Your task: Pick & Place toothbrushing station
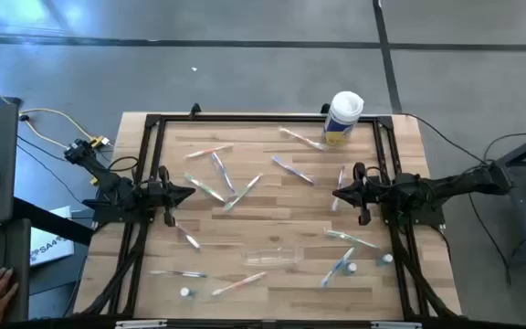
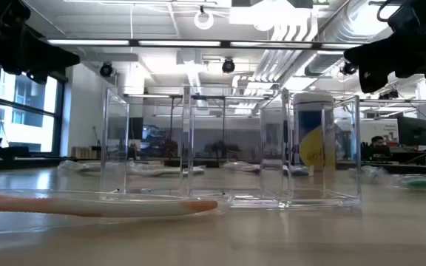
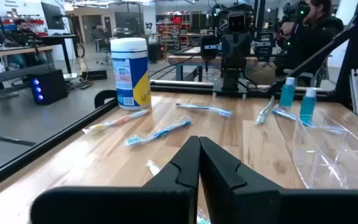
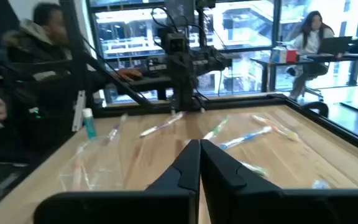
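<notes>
**Waiting over a scattered table**

Lying across the middle of everything is the wooden table (image 1: 272, 228), with a dark frame running round its edges. Both arms are hanging above it, facing each other: the left gripper (image 1: 188, 192) is sitting near the table's left side with its fingers pressed together on nothing, and the right gripper (image 1: 338, 193) is mirroring it from the right, pinched closed and holding nothing too. A white canister (image 1: 343, 117) with a yellow label is standing upright at the far edge. Nearer the front, a clear plastic holder (image 1: 272, 257) is resting between the arms, probably upright, though it is hard to read from above. Toothbrushes (image 1: 222, 171) are lying strewn flat all over the wood, and a few small white-capped bottles are standing upright.
</notes>
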